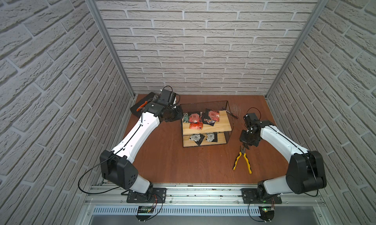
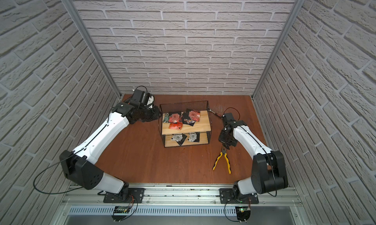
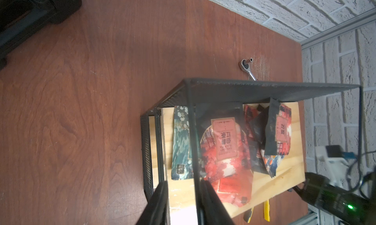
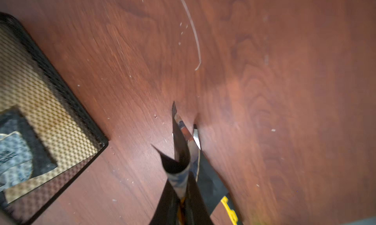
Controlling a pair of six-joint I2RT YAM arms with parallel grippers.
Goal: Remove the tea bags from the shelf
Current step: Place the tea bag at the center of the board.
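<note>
White brick-pattern walls close in a reddish-brown wooden desk (image 1: 173,165). The shelf (image 1: 205,104) stands toward the back middle of it, a black mesh frame with two pale boards. Most of the tea bags (image 1: 195,118) lie in an overlapping heap on the upper board: red ones, black ones with orange labels, and a green one (image 3: 181,142) at the end nearest the left arm. Two white-grey ones (image 1: 194,137) lie on the lower board. The left gripper (image 3: 183,185) is at the left end of the shelf, level with the upper tier. Its fingers (image 3: 159,201) stand partly apart with a thin upright wire of the frame running between them; they seem to hold nothing, though the view there is dim. The right gripper (image 4: 182,193) hangs over the bare desk to the right of the shelf, clear of it. It is pressed together on a dark tea bag (image 4: 179,144), which is creased and sticks out past the fingertips. Just below it lie yellow-handled pliers (image 1: 243,162). A ratchet wrench (image 3: 247,66) lies behind the shelf's right back corner, and a black case (image 3: 30,10) sits in the far left corner.
</note>
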